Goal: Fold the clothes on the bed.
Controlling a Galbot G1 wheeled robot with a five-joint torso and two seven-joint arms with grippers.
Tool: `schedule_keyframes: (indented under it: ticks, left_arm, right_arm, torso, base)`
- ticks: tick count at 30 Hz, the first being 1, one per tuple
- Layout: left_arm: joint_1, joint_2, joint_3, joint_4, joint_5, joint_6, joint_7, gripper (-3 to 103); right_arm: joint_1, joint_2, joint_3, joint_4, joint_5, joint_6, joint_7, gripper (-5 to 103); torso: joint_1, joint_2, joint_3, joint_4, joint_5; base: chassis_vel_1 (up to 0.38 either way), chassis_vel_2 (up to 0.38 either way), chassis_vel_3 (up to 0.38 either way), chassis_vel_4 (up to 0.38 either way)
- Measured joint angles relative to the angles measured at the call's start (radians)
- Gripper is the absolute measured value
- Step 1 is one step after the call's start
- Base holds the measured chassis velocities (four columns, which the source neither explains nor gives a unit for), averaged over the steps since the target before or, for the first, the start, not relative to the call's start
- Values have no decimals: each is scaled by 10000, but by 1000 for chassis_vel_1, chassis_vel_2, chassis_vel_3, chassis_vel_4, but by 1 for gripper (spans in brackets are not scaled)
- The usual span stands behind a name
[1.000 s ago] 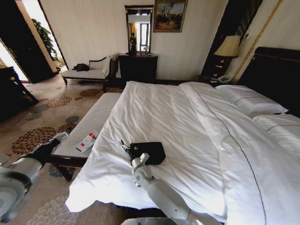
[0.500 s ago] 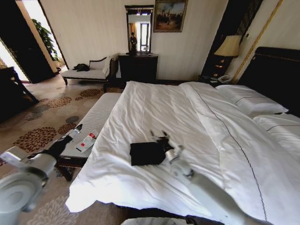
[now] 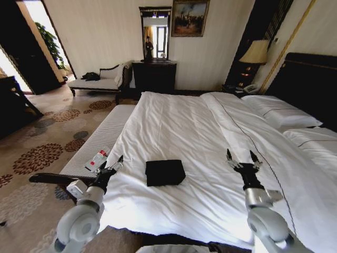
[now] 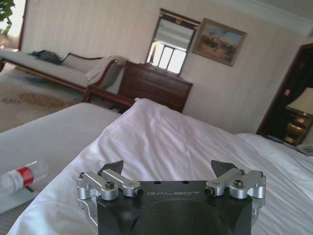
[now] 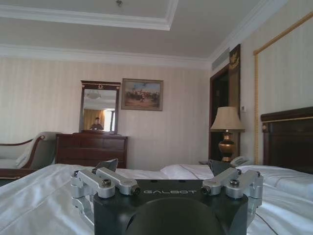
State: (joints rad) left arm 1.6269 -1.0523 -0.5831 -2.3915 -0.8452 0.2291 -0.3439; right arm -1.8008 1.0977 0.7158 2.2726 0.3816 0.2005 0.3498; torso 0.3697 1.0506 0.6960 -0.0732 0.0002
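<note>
We see our left gripper (image 3: 115, 163) raised at the near left edge of the large white-sheeted bed with its dark wooden headboard (image 3: 210, 126), its two dark fingers spread apart and empty; the left wrist view shows the same gripper (image 4: 168, 169) spread with nothing between its fingertips. The black soft-fabric T-shirt, folded into a compact rectangle (image 3: 165, 172), lies flat on the duvet just to the right of that gripper, not touching it. Our right gripper (image 3: 241, 157) is held up well to the right of the shirt, fingers parted and empty, confirmed in the right wrist view (image 5: 164, 169). Beside the left gripper, on the pale striped bench (image 3: 100, 138), lies a clear plastic bottle with a red label (image 3: 96, 159).
</note>
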Motion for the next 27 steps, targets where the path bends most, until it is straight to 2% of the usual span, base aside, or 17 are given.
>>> schedule_keyframes:
  ticks: [3, 5, 8, 10, 12, 13, 18, 27]
  left_arm:
    - [733, 382, -238, -404, 799, -474, 505, 100]
    - [1274, 395, -360, -763, 1281, -691, 724, 100]
    - [1598, 325, -364, -984, 1483, -772, 825, 100]
    - [1953, 102, -285, -1076, 1680, -855, 966, 100]
    - [2010, 53, -284, -1076, 1713, -877, 1011, 100]
    - [2065, -65, -311, -1076, 1804, -957, 1136, 100]
    - [1747, -258, -405, -1079, 1752, -1042, 1243, 100]
    - [1684, -275, -416, -1083, 1670, -1038, 1236, 100]
  right_arm:
    - [-620, 927, -89, 587, -1281, -360, 217, 100]
    - [-894, 1308, -93, 937, -1604, -434, 170, 100]
    - [-1001, 1577, -119, 1241, -1377, -485, 26, 100]
    - [-1046, 1973, -235, 1664, -403, -547, -417, 100]
    - [-1046, 2074, -260, 1712, -266, -543, -531, 100]
    - [-1039, 2304, -279, 1754, -192, -439, -851, 100]
    - [-1115, 2802, -203, 1724, -823, 38, -1702, 100]
    - [-1115, 2838, -196, 1670, -908, 109, -1830, 100]
  torso:
    - [0, 1, 0, -1, -3]
    - [0, 1, 0, 1, -4]
    - [-1, 1, 0, 1, -2]
    - [0, 0, 1, 1, -4]
    - [0, 0, 1, 1, -4]
    - [1, -1, 2, 2, -4]
    - [2, -1, 1, -2, -3]
    - [2, -1, 2, 0, -2]
  base:
    - [0, 0, 0, 0]
    - [0, 0, 0, 0]
    - [0, 0, 0, 0]
    - [0, 0, 0, 0]
    - [0, 0, 0, 0]
    - [0, 0, 0, 0]
    - [0, 0, 0, 0]
    - [0, 0, 0, 0]
